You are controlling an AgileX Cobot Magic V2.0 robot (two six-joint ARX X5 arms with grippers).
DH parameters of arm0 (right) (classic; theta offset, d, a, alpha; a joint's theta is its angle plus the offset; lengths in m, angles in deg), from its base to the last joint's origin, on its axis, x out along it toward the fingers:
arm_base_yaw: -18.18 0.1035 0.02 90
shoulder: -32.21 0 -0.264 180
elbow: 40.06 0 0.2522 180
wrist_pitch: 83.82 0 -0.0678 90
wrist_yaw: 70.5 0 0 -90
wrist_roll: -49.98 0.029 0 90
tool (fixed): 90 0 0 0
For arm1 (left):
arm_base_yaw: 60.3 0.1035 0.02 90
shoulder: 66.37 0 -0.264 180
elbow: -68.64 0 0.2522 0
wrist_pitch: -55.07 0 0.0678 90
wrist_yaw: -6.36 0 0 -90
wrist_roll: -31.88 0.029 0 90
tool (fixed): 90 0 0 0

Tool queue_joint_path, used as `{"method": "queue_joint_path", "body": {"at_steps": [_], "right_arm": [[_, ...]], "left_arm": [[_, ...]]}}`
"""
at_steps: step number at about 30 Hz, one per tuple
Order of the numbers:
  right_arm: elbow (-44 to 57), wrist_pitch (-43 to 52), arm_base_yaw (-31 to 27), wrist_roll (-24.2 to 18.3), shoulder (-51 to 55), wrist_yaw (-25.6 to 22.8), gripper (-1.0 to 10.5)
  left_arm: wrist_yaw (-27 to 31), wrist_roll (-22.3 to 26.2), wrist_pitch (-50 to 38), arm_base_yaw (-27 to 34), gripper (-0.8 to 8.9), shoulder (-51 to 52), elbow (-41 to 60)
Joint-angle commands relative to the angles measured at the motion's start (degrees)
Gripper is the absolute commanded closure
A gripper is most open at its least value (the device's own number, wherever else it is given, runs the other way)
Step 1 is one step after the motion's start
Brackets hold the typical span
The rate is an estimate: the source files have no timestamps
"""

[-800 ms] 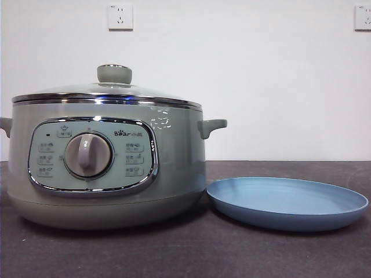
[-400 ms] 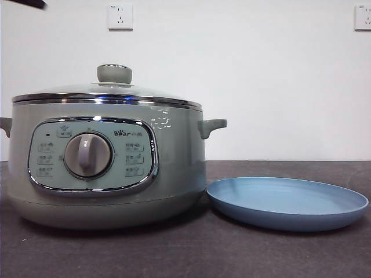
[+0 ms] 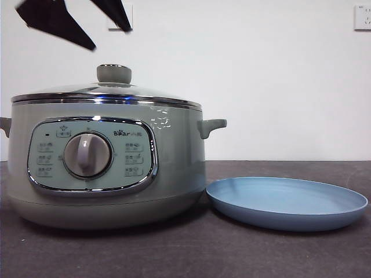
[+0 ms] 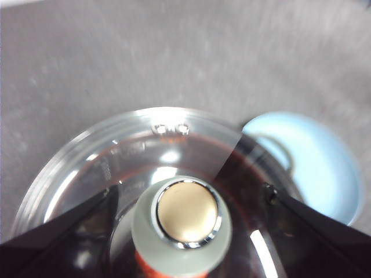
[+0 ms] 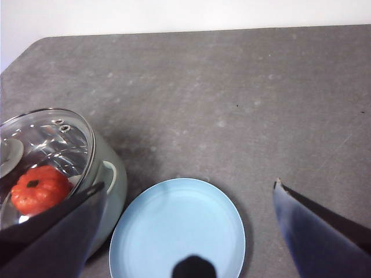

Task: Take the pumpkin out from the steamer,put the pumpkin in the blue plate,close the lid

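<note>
The sage-green steamer (image 3: 104, 168) stands left on the table with its glass lid (image 3: 104, 92) on. Through the lid, the right wrist view shows the orange pumpkin (image 5: 39, 189) inside the steamer. My left gripper (image 3: 110, 39) hangs open just above the lid's knob (image 3: 114, 73); the left wrist view has the knob (image 4: 186, 211) between its spread jaws. The blue plate (image 3: 287, 202) lies empty right of the steamer. My right gripper (image 5: 189, 184) is open, high above the plate (image 5: 174, 231), holding nothing.
The dark grey table (image 3: 232, 255) runs to a white wall with a socket (image 3: 363, 17) at the upper right. The steamer's side handle (image 3: 211, 126) points toward the plate. The table's rounded corner (image 5: 35, 46) shows in the right wrist view.
Black jaws have come down into the front view at the top left, from a mere tip in the corner to two tips over the lid knob. Steamer, lid and plate have not moved.
</note>
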Motion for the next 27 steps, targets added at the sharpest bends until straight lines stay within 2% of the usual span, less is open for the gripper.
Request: {"method": "queue_joint_path", "body": {"at_steps": [1,15,18,25,27], "right_arm": [[-0.09,0.13,0.07,-0.22,-0.09,0.07,4.7],[-0.09,-0.07,0.07,-0.22,-0.09,0.04,4.7],[-0.09,-0.09,0.07,-0.22,-0.09,0.04,4.7],[-0.09,-0.09,0.07,-0.22,-0.09,0.04,4.7],[-0.09,-0.11,0.07,-0.22,-0.09,0.04,4.7]], "left_arm": [[1.46,2.14,-0.70,-1.01,4.05,-2.58,-0.22],[2.03,2.99,0.37,-2.08,4.28,-6.19,-0.22],[2.01,3.19,1.73,-2.08,5.84,-6.19,-0.22],[2.05,4.46,1.86,-2.05,8.23,-6.16,-0.22],[2.05,4.46,1.05,-2.08,8.22,-6.14,-0.22]]}}
